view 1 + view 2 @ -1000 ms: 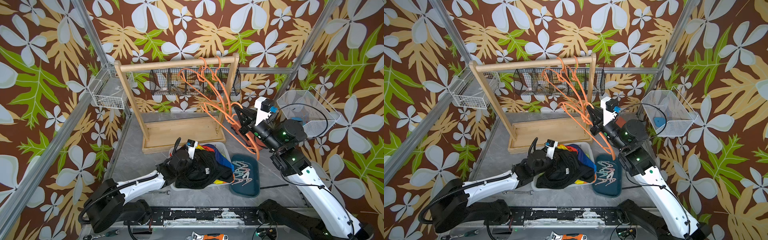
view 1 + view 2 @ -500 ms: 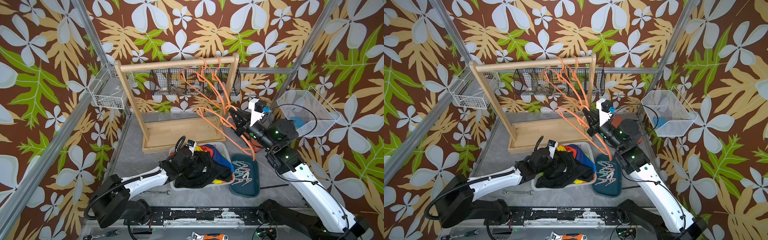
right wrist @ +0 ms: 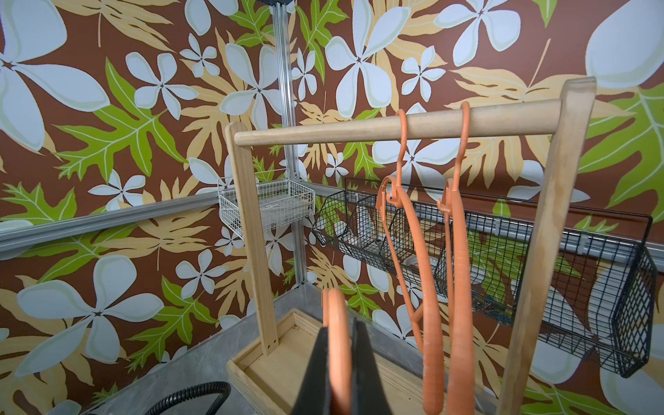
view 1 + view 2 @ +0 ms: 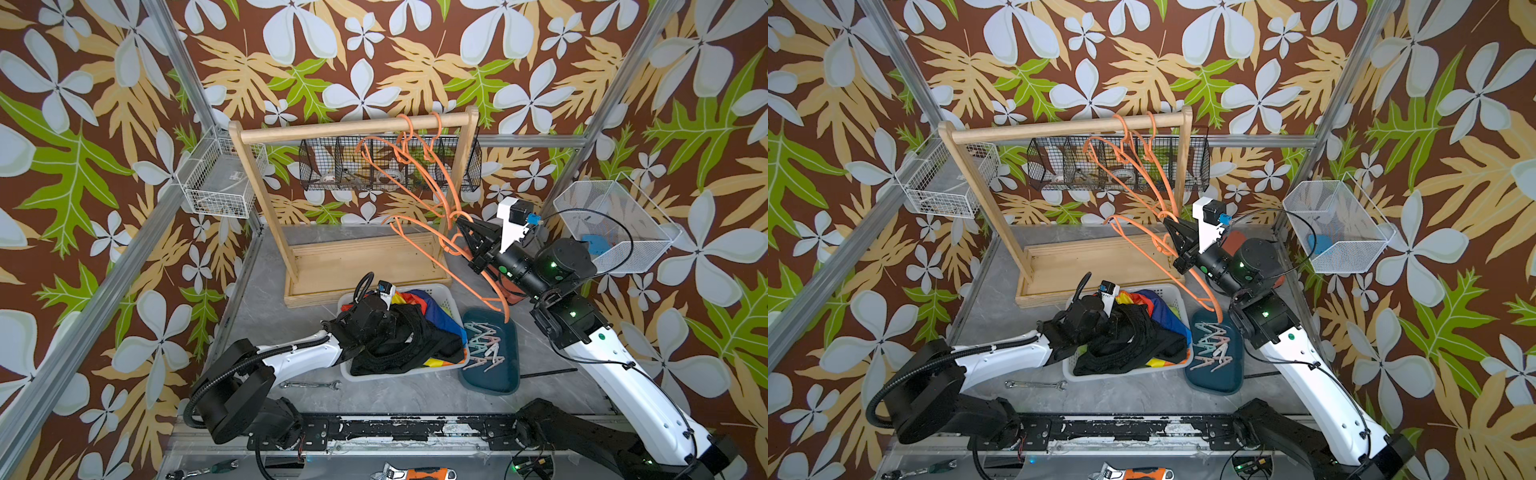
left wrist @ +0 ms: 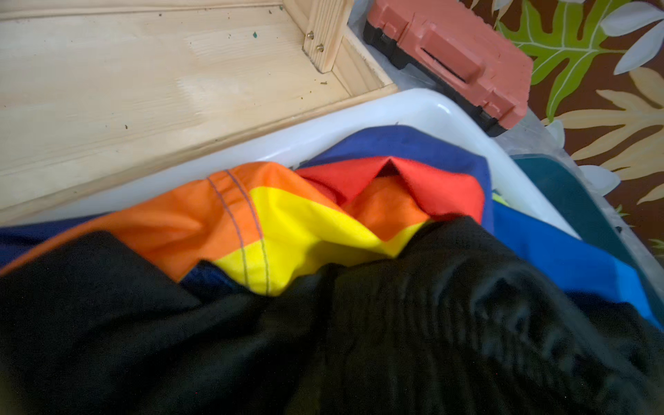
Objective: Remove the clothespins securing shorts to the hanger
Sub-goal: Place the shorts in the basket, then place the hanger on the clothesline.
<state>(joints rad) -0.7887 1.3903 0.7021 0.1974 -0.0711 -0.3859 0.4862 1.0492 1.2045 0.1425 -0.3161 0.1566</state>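
Left wrist: shorts [image 5: 287,233] in basket [image 5: 359,115], toolbox [image 5: 449,61]

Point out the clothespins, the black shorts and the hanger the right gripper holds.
clothespins [image 4: 482,338]: in a top view, middle of the pile.
black shorts [image 4: 399,353]: in a top view, crumpled middle fabric.
hanger [image 3: 337,319]: right wrist view, loop pinched between the jaws.

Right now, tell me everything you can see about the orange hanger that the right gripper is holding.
The hanger is thin orange plastic, seemingly rigid: a hook, two sloping shoulders and a bottom bar. It is bare: nothing is clipped to it. It is off the wooden rail and tilted, with its hook end pinched in the right gripper, which is closed on it. Its low end reaches towards the teal tray; contact there cannot be told.
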